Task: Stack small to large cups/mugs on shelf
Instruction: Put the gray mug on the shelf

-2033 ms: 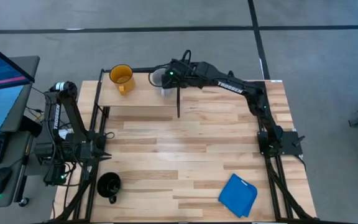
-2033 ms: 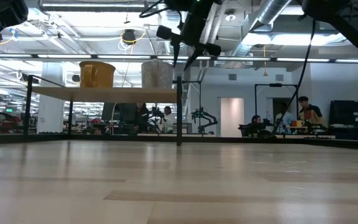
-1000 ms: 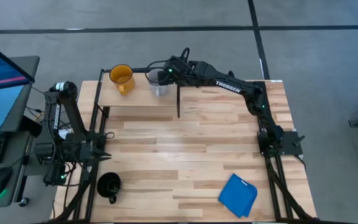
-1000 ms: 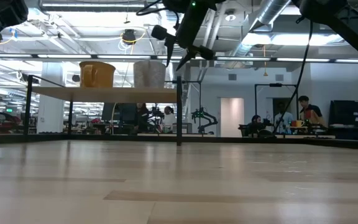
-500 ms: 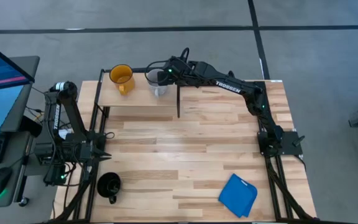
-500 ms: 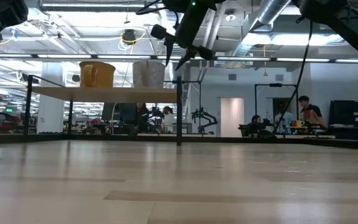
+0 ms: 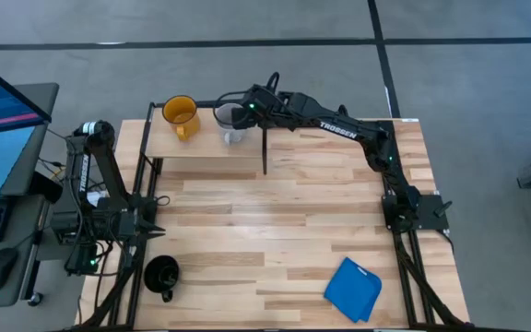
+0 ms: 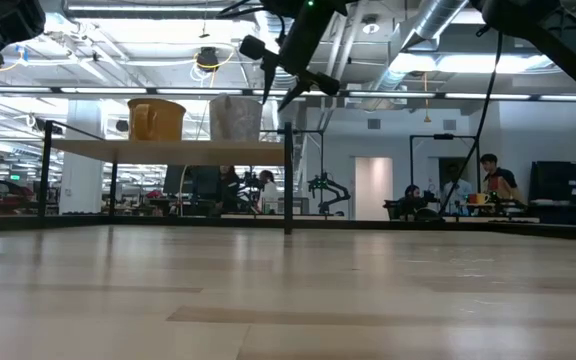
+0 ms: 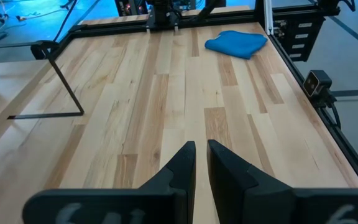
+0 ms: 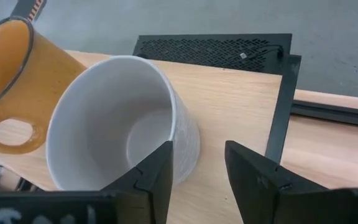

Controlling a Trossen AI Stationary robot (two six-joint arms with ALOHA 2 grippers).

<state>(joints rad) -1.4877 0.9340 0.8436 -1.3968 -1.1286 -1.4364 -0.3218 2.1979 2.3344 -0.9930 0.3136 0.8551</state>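
On the shelf (image 7: 206, 140) at the table's far left, the yellow-orange mug (image 7: 181, 115) and the pale grey-white mug (image 7: 230, 120) stand upright on their bases, side by side. My right gripper (image 10: 197, 149) is open, slanting down over the shelf, just right of the white mug (image 10: 120, 124). Nothing is between its fingers. The low view shows both mugs on the shelf top (image 8: 168, 147), with the right gripper (image 8: 286, 85) beside the white mug (image 8: 234, 118). The glossy black mug (image 7: 162, 275) stands on the table near its near-left corner. My left gripper (image 9: 201, 152) is shut and parked at the table's left side. My right gripper's one finger (image 10: 160, 168) lies with its outer side against the white mug's outer wall (image 10: 182, 140), on the side away from the yellow mug. The fingers come slanting down from the table's right. The mug stands upright with its base on the shelf.
A folded blue cloth (image 7: 353, 288) lies near the table's near-right corner. The shelf's black frame post (image 10: 281, 106) stands close to the right gripper. The shelf's leg (image 7: 265, 152) reaches down to the tabletop. People and equipment show in the room far behind.
My right gripper has moved along the shelf toward the table's left. The white mug has slid with it across the shelf top, staying upright, and now stands closer to the yellow mug.
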